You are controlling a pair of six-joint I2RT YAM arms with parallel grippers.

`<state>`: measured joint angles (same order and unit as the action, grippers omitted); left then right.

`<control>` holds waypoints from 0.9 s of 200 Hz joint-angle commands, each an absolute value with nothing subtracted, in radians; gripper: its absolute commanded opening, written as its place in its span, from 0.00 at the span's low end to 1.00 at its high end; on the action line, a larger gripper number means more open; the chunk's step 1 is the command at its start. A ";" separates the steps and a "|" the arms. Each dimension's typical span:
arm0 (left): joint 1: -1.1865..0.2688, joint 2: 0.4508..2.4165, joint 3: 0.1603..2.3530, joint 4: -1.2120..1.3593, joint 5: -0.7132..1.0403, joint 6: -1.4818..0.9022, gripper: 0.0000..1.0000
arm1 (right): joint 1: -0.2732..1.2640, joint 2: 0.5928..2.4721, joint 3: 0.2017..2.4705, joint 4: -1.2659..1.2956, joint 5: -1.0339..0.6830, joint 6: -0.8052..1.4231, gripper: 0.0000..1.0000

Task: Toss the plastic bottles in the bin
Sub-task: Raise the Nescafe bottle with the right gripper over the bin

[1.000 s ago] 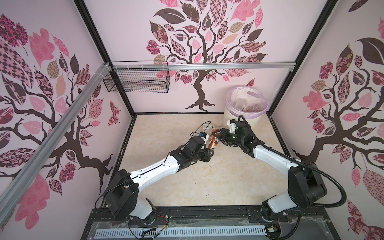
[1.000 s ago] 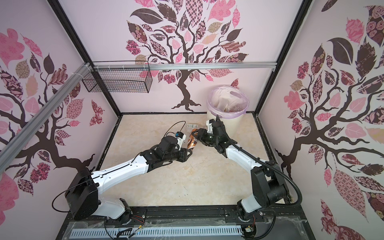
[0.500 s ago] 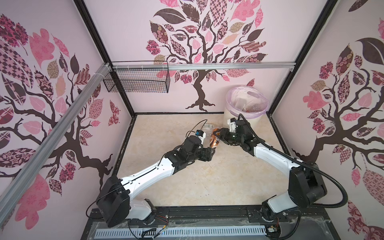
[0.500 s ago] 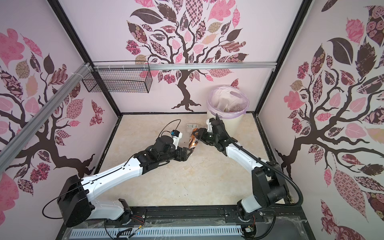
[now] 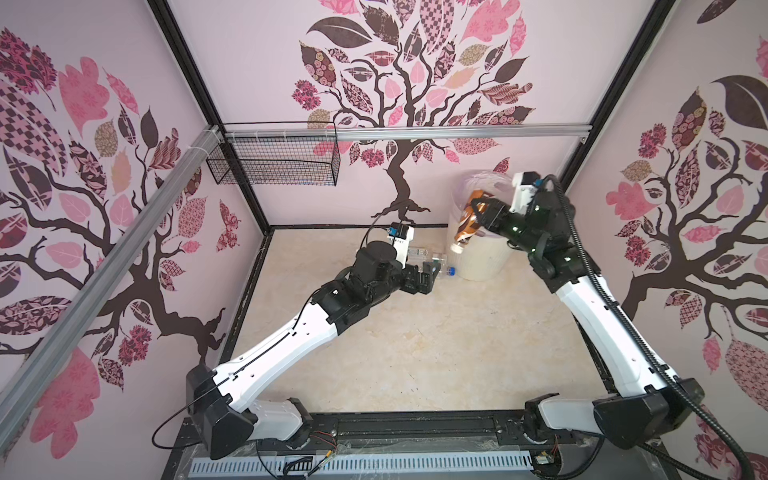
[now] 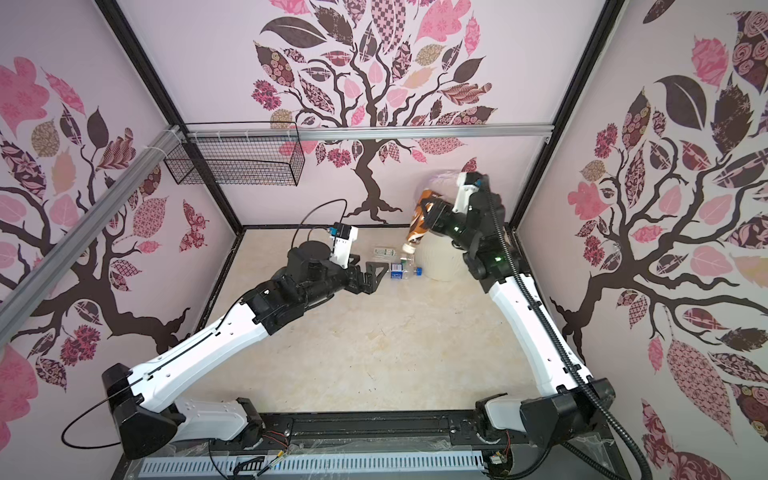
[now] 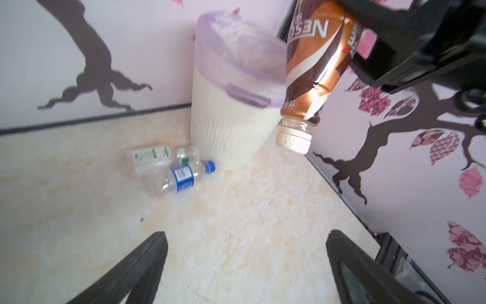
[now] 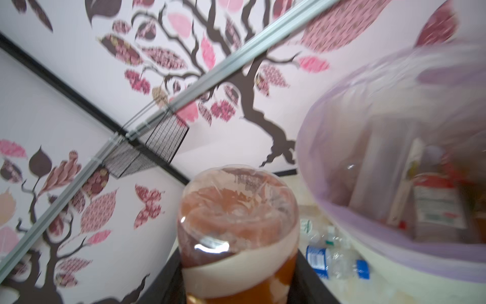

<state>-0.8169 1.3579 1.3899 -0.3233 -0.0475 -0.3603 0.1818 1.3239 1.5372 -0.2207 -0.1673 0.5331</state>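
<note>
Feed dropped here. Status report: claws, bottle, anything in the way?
Left claw open, empty. Right claw shut on brown bottle, cap down, beside the bin rim. Two clear bottles lie by the bin; nothing in the way.

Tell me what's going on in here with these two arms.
They are clearing plastic bottles into the bin. The right hand grips a brown-labelled bottle, cap down, raised beside the bin's lilac-lined rim and not yet dropped. The left hand is open and empty, high over the floor, facing a blue-labelled bottle and a green-labelled bottle lying at the bin's foot. Other bottles lie inside the bin.
</note>
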 commanded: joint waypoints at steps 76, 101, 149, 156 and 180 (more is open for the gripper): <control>-0.813 1.475 1.583 -0.303 -0.025 -0.266 0.98 | 0.041 1.447 2.167 -0.346 0.222 0.249 0.46; -0.813 1.478 1.569 -0.302 -0.034 -0.256 0.98 | 0.041 1.556 2.205 -0.338 0.210 0.273 0.44; -0.810 1.478 1.553 -0.315 -0.041 -0.247 0.98 | 0.043 1.824 2.181 -0.461 0.027 0.378 0.71; -0.808 1.477 1.550 -0.319 -0.041 -0.246 0.98 | 0.042 1.858 2.208 -0.501 0.010 0.380 0.82; -0.804 1.466 1.528 -0.329 -0.045 -0.245 0.98 | 0.043 1.864 2.240 -0.527 -0.020 0.383 1.00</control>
